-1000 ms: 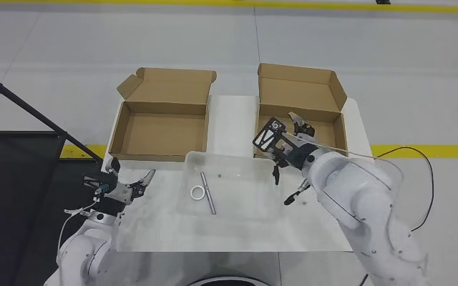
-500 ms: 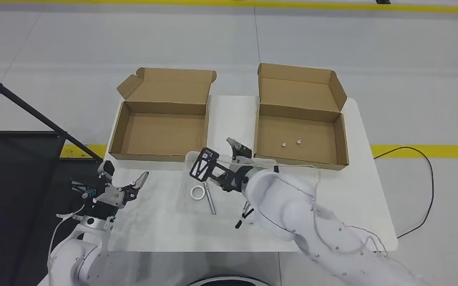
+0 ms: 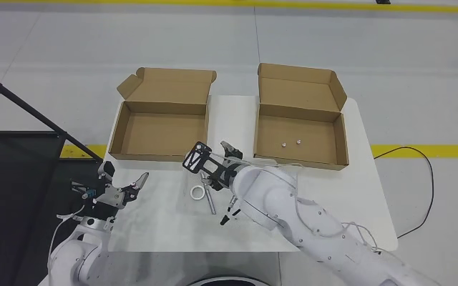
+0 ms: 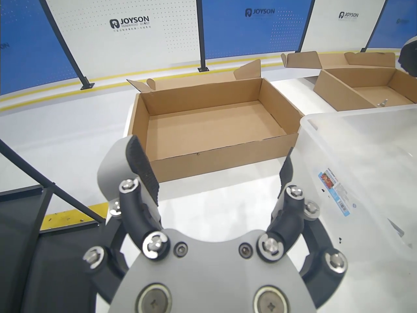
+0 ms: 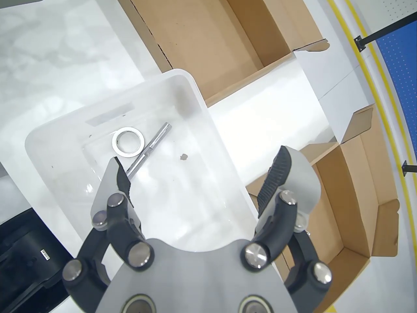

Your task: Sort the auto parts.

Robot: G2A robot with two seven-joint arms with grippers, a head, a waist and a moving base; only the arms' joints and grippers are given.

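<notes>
A metal ring (image 3: 195, 191) and a thin metal rod (image 3: 207, 197) lie side by side at the left end of the clear plastic bin (image 3: 189, 209). My right gripper (image 3: 215, 154) hangs open and empty over that end; in its wrist view the ring (image 5: 127, 141) and rod (image 5: 149, 149) lie just beyond the fingertips (image 5: 122, 179). Two small parts (image 3: 285, 142) sit in the right cardboard box (image 3: 297, 136). The left cardboard box (image 3: 161, 132) holds nothing. My left gripper (image 3: 125, 176) stands open and empty at the table's left edge, beside the bin (image 4: 358, 151).
Both boxes stand at the back of the white table (image 3: 232, 118) with their lids folded back. A small dark speck (image 5: 183, 156) lies on the bin floor. A black frame (image 3: 32, 114) stands off the table's left side.
My right arm swung left from above the right box to above the bin's left end, gripper open throughout. The left gripper drew slightly back and left.
</notes>
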